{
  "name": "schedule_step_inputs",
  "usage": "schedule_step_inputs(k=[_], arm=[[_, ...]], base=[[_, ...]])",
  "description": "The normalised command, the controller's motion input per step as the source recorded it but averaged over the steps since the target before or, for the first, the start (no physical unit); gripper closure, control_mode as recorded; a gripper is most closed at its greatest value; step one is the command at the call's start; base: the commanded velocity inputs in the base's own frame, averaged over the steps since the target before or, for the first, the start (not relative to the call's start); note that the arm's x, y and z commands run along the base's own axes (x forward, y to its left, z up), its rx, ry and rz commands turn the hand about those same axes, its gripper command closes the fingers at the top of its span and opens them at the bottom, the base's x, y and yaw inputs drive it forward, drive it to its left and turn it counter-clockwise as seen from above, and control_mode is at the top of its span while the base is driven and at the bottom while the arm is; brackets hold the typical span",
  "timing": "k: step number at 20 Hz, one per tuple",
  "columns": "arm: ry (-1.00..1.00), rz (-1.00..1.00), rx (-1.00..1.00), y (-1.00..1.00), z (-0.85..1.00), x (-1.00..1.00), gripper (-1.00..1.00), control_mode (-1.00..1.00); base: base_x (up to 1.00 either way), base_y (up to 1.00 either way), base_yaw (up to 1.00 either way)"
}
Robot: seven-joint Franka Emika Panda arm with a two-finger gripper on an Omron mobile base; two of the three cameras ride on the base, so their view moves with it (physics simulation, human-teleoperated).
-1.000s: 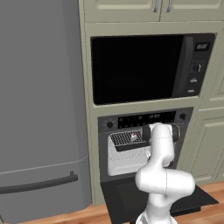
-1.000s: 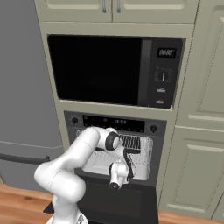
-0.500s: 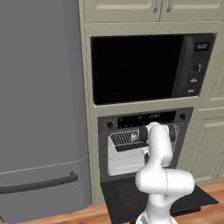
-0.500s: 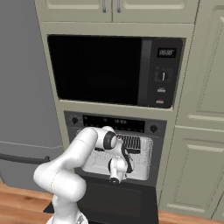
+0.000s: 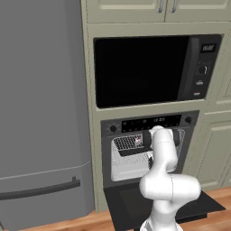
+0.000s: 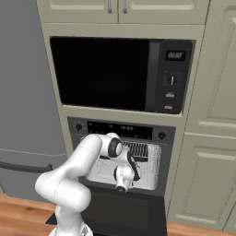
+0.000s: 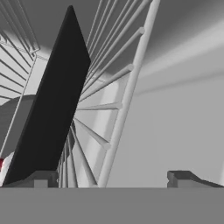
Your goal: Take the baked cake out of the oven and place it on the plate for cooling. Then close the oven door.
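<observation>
left base view
oven: built-in black oven (image 5: 149, 124) with a two-knob control strip, directly below the larger black microwave (image 5: 153, 67); pale grey cavity exposed.
oven door: wide flat black drop-down panel (image 5: 131, 205), dropped flat below the oven cavity.
rack: grey wire rack (image 5: 127, 142) in the upper part of the oven cavity.
arm: white arm reaches up from in front of the oven door into the oven cavity mouth; hand hidden behind the arm.
fridge: tall grey fridge (image 5: 43, 113) left of the oven.

right base view
oven: same black unit (image 6: 120, 130), cavity lit pale grey.
gripper: two-finger gripper (image 6: 122, 184) hangs at the front lower edge of the oven cavity, just below the rack (image 6: 138, 150); fingers too small to resolve here.
oven door: lowered (image 6: 124, 216), below the gripper.

hand view
gripper: dark fingertips (image 7: 41, 179) spread wide apart, released, nothing between them.
rack: grey wire bars (image 7: 118, 100) fan across, close to the oven wall.
dark slab: flat black panel (image 7: 52, 105) slanting over the left fingertip; cannot tell what it is.
red bit: small red patch (image 7: 1, 164) at the left edge, beside the dark slab.
cake: cannot tell where it is; not identifiable in the oven.
</observation>
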Motion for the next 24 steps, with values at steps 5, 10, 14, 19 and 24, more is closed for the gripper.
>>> schedule_step_inputs(k=[5, 10, 14, 19, 24], arm=[[0.0, 0.0, 0.0, 0.0, 0.0, 0.04, -1.0, -1.0], [0.0, 0.0, 0.0, 0.01, 0.0, 0.03, 1.0, -1.0], [0.0, 0.0, 0.0, 0.0, 0.0, 0.0, 1.0, -1.0], [0.0, 0.0, 0.0, 0.0, 0.0, 0.0, 1.0, -1.0], [0.0, 0.0, 0.0, 0.0, 0.0, 0.0, 1.0, -1.0]], base=[[0.0, 0.0, 0.0], [0.0, 0.0, 0.0], [0.0, 0.0, 0.0], [0.0, 0.0, 0.0], [0.0, 0.0, 0.0]])
